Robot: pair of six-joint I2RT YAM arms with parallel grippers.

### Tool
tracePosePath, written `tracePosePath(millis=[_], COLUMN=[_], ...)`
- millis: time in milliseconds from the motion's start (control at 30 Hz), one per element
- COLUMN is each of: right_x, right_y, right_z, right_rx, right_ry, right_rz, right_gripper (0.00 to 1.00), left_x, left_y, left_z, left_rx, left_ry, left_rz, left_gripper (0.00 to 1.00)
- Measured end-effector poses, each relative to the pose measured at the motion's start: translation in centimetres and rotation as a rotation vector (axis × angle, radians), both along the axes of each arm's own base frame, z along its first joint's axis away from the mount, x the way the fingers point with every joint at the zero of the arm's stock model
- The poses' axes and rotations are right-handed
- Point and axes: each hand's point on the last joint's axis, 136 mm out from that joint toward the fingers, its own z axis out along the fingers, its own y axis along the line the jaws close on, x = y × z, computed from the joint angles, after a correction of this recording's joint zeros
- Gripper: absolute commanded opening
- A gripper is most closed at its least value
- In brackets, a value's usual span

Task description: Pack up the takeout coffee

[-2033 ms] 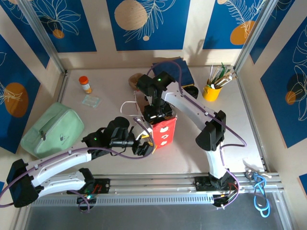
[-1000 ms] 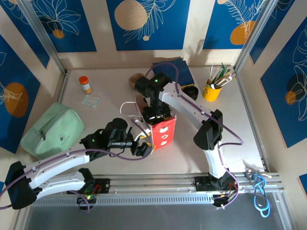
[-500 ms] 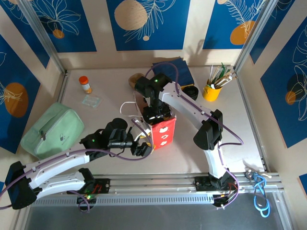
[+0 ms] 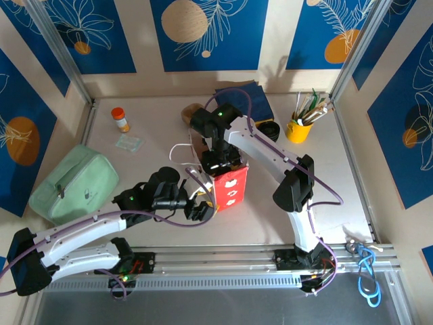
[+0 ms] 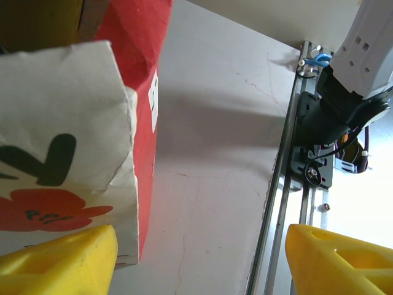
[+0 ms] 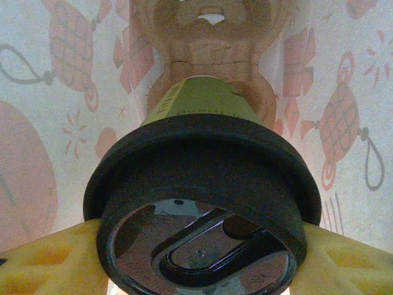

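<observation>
Takeout coffee [image 6: 202, 178] gripped by right end effector [image 6: 196, 261] inside bag [image 6: 55, 80], left end effector [image 5: 199, 261] spread wide

The takeout coffee [image 6: 202, 178] is inside the bag [image 4: 231, 188] in the middle of the table [image 4: 270, 220]; a pouch [image 4: 73, 183] lies left, a bottle [image 4: 120, 119] far left, a utensil cup [image 4: 298, 130] far right

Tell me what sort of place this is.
Probably a robot lab cell staged as a takeout counter: a table fenced by aluminium posts and blue printed panels, with a red paper bag, a takeout coffee and a yellow cup of utensils.
</observation>
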Motion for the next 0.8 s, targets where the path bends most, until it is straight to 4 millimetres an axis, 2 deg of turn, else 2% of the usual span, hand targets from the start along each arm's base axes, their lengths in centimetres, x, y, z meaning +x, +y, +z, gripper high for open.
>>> tracePosePath(millis=[800], right_x=[-0.59], right_y=[-0.21], right_z=[-0.6], right_rx=[-0.009], right_ry=[0.032], right_rz=[0.017], right_gripper=[0.63], left_x=[-0.01], left_y=[0.45], left_z=[0.36], left_rx=[-0.002], left_ry=[-0.01], left_rz=[0.014], left_gripper=[0.72])
